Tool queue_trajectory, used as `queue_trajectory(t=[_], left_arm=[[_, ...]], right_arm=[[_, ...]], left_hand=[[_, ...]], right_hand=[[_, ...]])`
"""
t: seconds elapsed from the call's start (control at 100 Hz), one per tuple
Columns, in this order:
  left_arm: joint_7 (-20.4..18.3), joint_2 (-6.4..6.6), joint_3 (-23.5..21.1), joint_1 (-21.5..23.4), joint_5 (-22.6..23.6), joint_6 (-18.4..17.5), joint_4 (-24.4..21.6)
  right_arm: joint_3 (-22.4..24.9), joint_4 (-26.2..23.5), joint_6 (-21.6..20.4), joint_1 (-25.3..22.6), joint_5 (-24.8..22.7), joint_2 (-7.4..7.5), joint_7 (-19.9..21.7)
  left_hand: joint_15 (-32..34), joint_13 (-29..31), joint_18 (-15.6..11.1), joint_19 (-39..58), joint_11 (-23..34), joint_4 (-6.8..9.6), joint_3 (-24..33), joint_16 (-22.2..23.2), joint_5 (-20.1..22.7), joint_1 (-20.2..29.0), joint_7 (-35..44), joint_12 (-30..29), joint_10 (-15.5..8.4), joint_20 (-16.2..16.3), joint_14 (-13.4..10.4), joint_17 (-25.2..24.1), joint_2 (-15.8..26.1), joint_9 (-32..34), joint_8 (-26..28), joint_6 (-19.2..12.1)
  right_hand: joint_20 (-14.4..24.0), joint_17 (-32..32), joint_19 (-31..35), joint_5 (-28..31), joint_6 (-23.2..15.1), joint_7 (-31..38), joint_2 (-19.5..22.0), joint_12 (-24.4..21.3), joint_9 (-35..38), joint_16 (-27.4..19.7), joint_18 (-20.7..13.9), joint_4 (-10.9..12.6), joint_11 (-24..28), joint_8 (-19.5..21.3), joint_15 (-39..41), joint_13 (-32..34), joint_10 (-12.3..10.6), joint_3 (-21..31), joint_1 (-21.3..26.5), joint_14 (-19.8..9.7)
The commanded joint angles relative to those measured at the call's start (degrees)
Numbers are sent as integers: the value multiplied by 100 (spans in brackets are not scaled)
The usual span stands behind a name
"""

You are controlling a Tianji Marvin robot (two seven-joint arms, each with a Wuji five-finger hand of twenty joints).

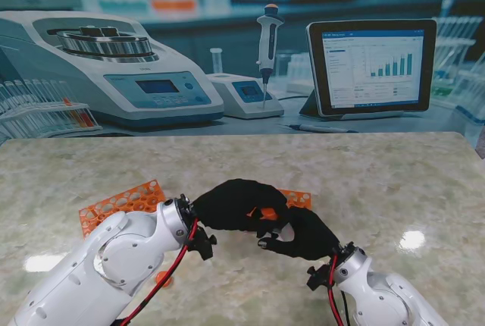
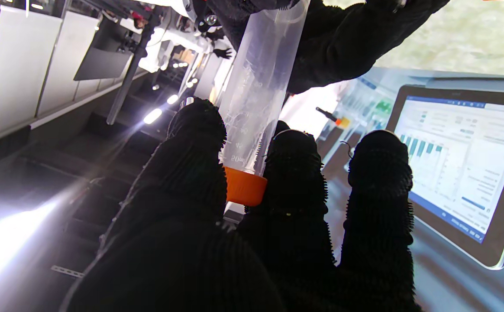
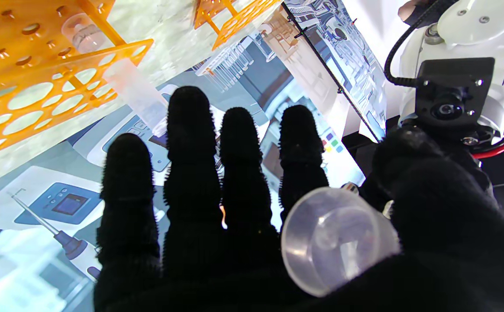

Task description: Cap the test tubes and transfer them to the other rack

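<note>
Holding a clear plastic test tube (image 2: 256,91) between my two gloved hands, I have it raised over the marble table (image 1: 379,182), near me and about midway across. My left hand (image 2: 217,208) pinches the orange cap (image 2: 244,187) between thumb and fingers at one end of the tube; my right hand (image 3: 252,216) is wrapped around the tube body, its rounded far end showing against my palm. From the stand view both hands meet just in front of two orange racks (image 1: 121,201), one to the left and one partly hidden behind my hands. Another uncapped tube (image 3: 133,93) stands in the rack seen from my right wrist. The tube looks light, stiff and smooth, so likely slippery; gripping mid-body while turning the ribbed cap seems safest. Printed graduations run along the tube, with a mark reading roughly 50 ml near the cap; I see no brand.
</note>
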Motion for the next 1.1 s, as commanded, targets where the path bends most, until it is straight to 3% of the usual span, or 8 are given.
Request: queue_trajectory(t=[0.0, 1.09], left_arm=[[-64, 25, -44, 5, -48, 30, -138], [-740, 191, -918, 380, -115, 186, -815]], right_arm=[[1, 15, 38, -32, -26, -10, -11], [108, 18, 206, -16, -214, 20, 30]], left_hand=[[206, -68, 50, -10, 1324, 493, 2316, -28, 1015, 1156, 2530, 276, -861, 256, -394, -14, 1296, 630, 1097, 172], [226, -156, 53, -78, 1355, 489, 2301, -7, 1008, 1156, 2560, 282, -851, 314, -349, -163, 1315, 579, 1158, 185]], right_hand=[[-106, -140, -58, 27, 131, -185, 36, -120, -159, -106, 126, 139, -122, -59, -263, -144, 103, 138, -63, 48], [-239, -790, -313, -47, 196, -484, -84, -590, -485, -469, 307, 89, -410, -301, -673, -746, 131, 182, -156, 141]])
